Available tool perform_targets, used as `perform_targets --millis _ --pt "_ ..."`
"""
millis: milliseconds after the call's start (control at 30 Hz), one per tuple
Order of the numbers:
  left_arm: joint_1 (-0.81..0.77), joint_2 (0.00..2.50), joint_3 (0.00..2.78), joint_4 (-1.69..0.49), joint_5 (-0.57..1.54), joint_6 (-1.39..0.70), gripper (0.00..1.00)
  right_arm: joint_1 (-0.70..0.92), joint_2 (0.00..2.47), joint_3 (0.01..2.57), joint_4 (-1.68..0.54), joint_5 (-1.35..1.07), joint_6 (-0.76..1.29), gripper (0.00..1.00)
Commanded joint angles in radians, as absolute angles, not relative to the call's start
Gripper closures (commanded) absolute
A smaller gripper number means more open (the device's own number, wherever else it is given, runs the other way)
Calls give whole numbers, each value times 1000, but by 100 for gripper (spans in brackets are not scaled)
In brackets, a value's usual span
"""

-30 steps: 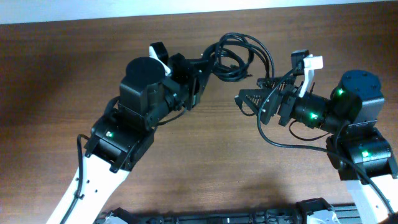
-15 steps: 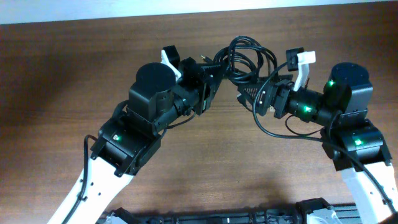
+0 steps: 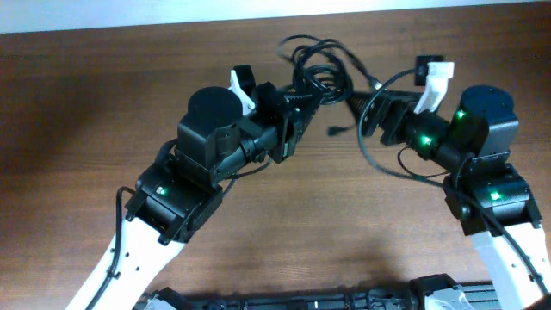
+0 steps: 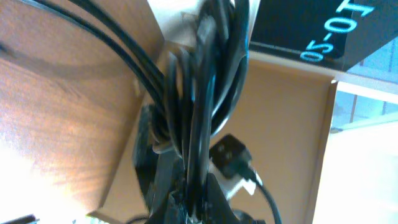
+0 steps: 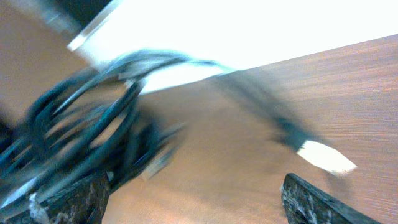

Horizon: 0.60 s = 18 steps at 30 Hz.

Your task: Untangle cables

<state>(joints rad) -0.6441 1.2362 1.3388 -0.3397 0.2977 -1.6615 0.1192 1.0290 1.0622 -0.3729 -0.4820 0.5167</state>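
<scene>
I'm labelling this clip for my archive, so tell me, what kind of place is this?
Probably a robotics lab or test bench, not a home: a left robot arm and a right robot arm work over a plain wooden table, with tangled black cables between them.

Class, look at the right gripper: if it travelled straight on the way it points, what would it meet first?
Probably the cables, the tangled loops held by the left gripper. The right gripper stands open facing them, though blur leaves depth uncertain.
</scene>
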Motion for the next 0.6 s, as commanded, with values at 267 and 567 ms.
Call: perform_targets --millis 267,567 --pt "-652 1225 1351 -330 375 -1663 100 117 1075 1066 -428 -236 559 13" --pt "-652 1225 1351 -343 229 -1609 100 117 1018 1066 -477 -371 324 15"
